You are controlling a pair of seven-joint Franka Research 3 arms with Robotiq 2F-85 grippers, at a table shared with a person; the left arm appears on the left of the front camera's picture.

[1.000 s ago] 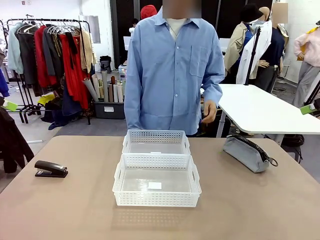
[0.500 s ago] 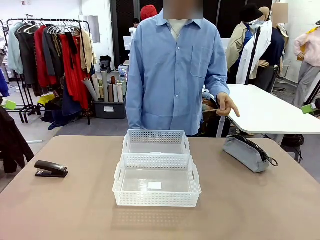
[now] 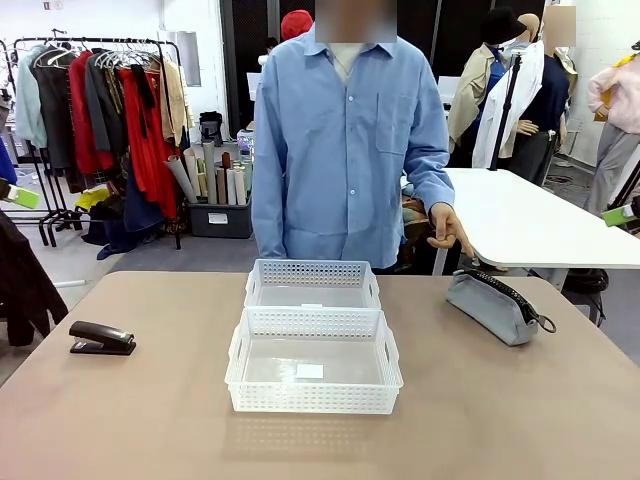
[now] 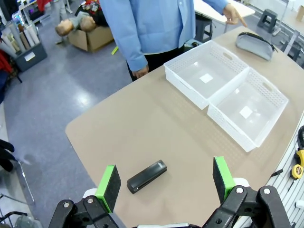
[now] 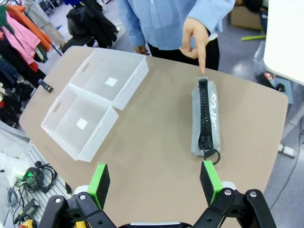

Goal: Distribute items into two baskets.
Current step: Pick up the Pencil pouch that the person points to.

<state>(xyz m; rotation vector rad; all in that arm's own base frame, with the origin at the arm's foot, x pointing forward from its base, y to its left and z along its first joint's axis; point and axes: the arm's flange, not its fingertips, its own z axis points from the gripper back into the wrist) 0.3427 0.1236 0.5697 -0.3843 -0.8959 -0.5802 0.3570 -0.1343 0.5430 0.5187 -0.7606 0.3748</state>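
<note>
Baskets (image 3: 312,392) empty; left gripper (image 4: 166,183) and right gripper (image 5: 154,183) gape wide.
Stapler (image 3: 101,338) near table's (image 3: 500,420) left edge, pouch (image 3: 497,305) near its right; soft pouch may sag from an off-centre pinch.

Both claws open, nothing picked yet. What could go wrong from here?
1. The person's hand points at the grey soft oblong pouch, fingertip just above its far end; the right claw coming down might meet it.
2. The small black stapler lies flat and low; the open left claw may scrape the table or push it away.
3. The two white perforated plastic baskets sit touching; a release near the shared rim could land in the wrong one.
</note>
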